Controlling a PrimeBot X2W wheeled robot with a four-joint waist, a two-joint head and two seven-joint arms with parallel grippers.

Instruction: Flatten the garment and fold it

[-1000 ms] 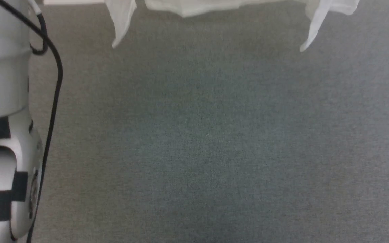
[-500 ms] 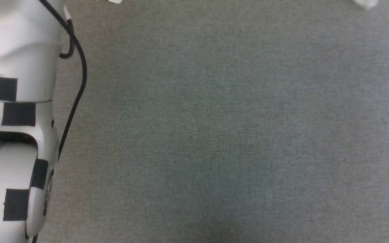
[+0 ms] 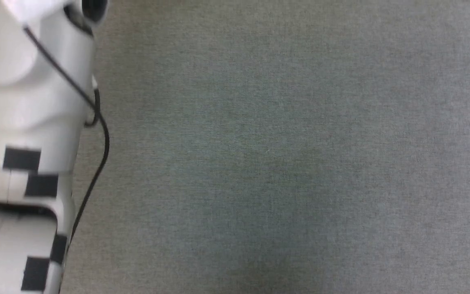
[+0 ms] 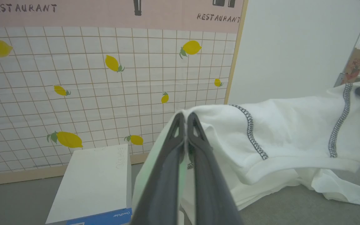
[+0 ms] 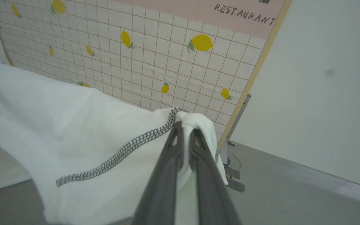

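Left claw [image 4: 184, 116] clamps the garment [image 4: 292, 125], right claw [image 5: 184, 126] clamps another edge. Probably the flattening step: next, pull it taut and lay it flat.

Grey short-pile carpet floor [image 3: 284, 163] carries a flat white cardboard box with a blue edge [image 4: 95, 184], lying near a lemon-printed tiled panel [image 4: 105, 93].

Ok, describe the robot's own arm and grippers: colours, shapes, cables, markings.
The left forearm is a glossy white, rounded casing with black rectangular patches in a checker-like pattern and a thin black cable looping along its side. The left gripper and right gripper each have two long dark grey fingers tapering to narrow tips, with small triangular openings near the ends.
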